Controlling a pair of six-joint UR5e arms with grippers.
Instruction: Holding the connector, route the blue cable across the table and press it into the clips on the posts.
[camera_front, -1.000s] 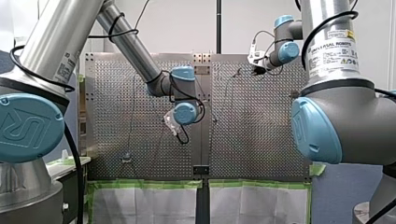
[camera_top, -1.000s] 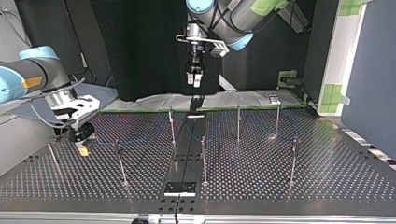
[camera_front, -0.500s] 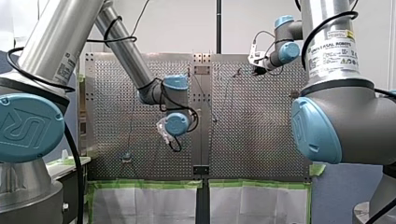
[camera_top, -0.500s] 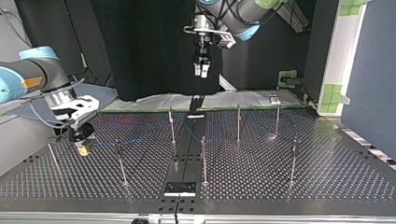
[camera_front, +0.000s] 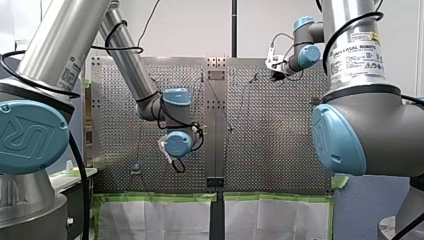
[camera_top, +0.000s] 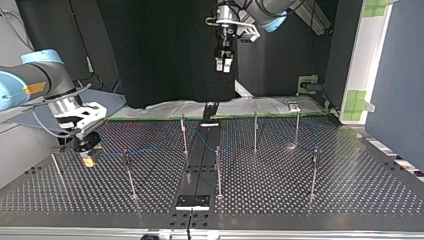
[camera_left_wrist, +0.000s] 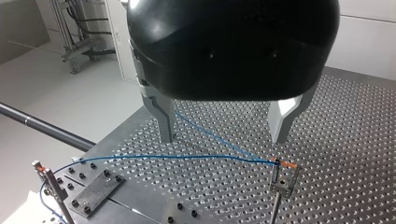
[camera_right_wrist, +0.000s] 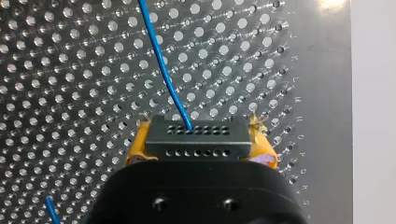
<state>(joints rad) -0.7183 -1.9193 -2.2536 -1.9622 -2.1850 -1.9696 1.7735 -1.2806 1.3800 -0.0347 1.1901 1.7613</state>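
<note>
A robot's right hand (camera_top: 86, 147), at about nine o'clock on the perforated worktop (camera_top: 300, 200) in the top view, grips a small grey connector (camera_right_wrist: 196, 140) between its yellow pads (camera_right_wrist: 135, 147). The left hand (camera_top: 223, 69) hangs high above the far edge at twelve o'clock, its fingers spread and holding nothing. The routing job looks to be partly done. From the left wrist camera, the thin blue cable (camera_left_wrist: 187, 157) passes under the open hand and meets a clip (camera_left_wrist: 285, 176) on top of a post, where it changes direction, which suggests that clip has already taken it. The cable also loops at a second post (camera_left_wrist: 51, 184) near a bolted plate. How many of the other posts (camera_top: 184, 132) standing across the middle of the worktop carry the cable cannot be made out in the top view. There only a faint blue line leads from the right hand toward three o'clock. What is left, by this reading, is to carry the connector on and press the cable into any clips not yet filled. The cable itself is slim and pliant. It leaves one hole in the connector's upper row and curves gently away just over the plate, without kinks. Between the posts it runs in long, shallow bends rather than dead straight.
</note>
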